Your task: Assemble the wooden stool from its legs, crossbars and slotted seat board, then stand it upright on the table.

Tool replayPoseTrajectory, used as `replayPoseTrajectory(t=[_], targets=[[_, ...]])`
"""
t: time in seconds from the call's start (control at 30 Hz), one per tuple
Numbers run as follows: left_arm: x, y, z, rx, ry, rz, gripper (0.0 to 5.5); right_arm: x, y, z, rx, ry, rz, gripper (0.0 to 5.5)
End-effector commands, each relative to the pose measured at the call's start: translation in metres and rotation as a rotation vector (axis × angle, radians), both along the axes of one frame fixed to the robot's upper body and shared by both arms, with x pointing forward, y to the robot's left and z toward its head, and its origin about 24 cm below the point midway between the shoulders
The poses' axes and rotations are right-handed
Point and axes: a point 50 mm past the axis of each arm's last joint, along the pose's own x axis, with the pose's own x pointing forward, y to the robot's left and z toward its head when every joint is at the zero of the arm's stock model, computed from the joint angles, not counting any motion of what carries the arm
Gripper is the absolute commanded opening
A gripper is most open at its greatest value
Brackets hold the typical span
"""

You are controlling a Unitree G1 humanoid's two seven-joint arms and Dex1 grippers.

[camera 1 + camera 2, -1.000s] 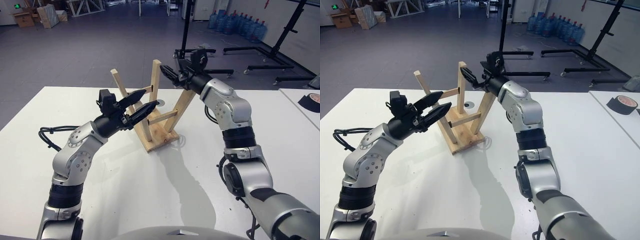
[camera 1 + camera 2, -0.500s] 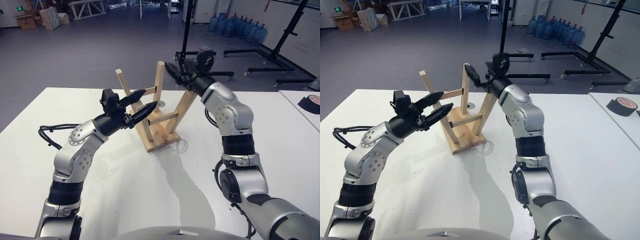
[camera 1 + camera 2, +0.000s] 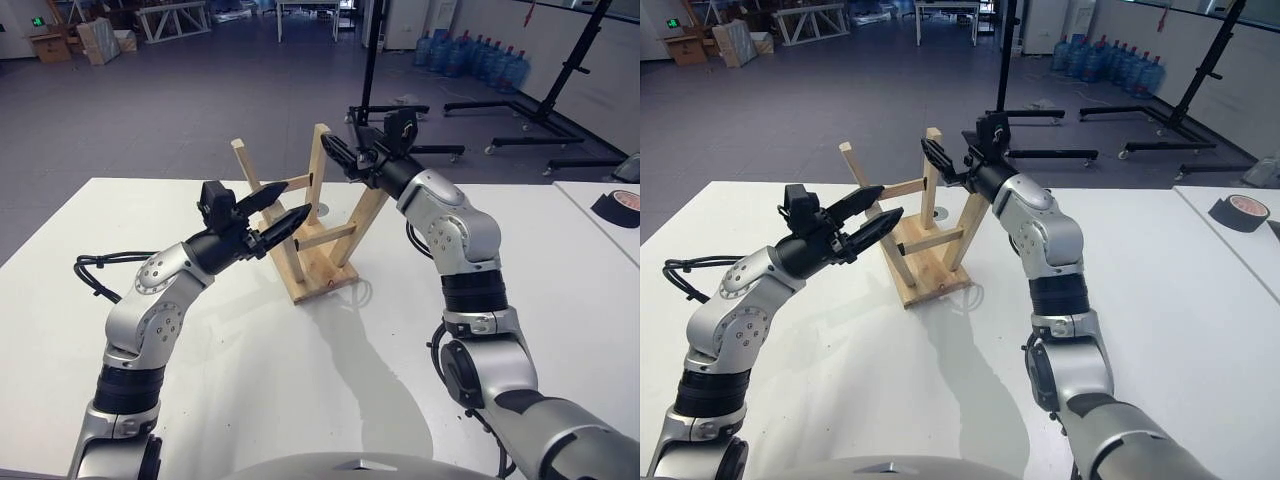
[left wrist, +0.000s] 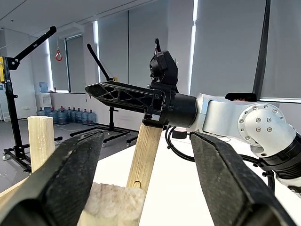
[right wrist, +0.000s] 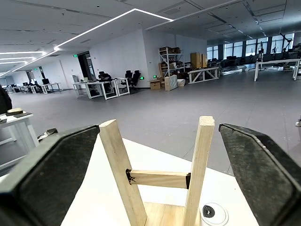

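The wooden stool (image 3: 318,272) rests upside down on the white table (image 3: 300,380), seat board flat and legs (image 3: 315,165) pointing up, with crossbars (image 5: 157,179) joining them. My left gripper (image 3: 293,200) is open at the stool's left side, its fingers (image 4: 70,174) either side of a leg top (image 4: 115,207) without touching it. My right gripper (image 3: 340,150) hovers open over the top of the right-hand leg (image 4: 146,155). Its fingers (image 5: 47,179) point across the stool toward the far legs.
A black cable (image 3: 95,270) loops out from my left arm. A round grommet (image 5: 209,212) sits in the tabletop behind the stool. A black tape roll (image 3: 618,205) lies on the neighbouring table at right. Black stands (image 3: 520,100) occupy the floor beyond.
My right wrist came down a little over the right-hand leg. My left gripper edged slightly toward the stool. The stool's leg tops moved slightly to the right; the view shifted a little.
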Motion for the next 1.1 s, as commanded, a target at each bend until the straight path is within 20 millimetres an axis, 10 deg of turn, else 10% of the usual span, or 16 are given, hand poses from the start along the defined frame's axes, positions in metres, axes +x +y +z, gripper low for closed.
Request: replayPoseTrajectory(t=[0.03,0.43,0.57,0.73,1.1], targets=[[-0.002,-0.001,-0.027,0.064,0.141,-0.004,3.31,-0.005,0.001,-0.038,0.054,0.182,-0.035,4.7],[-0.004,0.011,0.027,-0.181,-0.085,0.098,3.31,-0.034,-0.034,0.053,0.289,-0.152,-0.121,4.7],[-0.01,0.015,0.003,-0.027,-0.039,0.111,3.31,-0.047,-0.058,0.034,0.257,-0.102,-0.193,4.7],[-0.004,0.015,-0.025,0.108,0.048,0.143,3.31,-0.059,-0.038,-0.006,0.201,0.022,-0.182,4.7],[0.01,-0.007,-0.015,0.058,-0.001,0.06,3.31,-0.057,-0.017,-0.018,-0.019,-0.057,-0.173,4.7]])
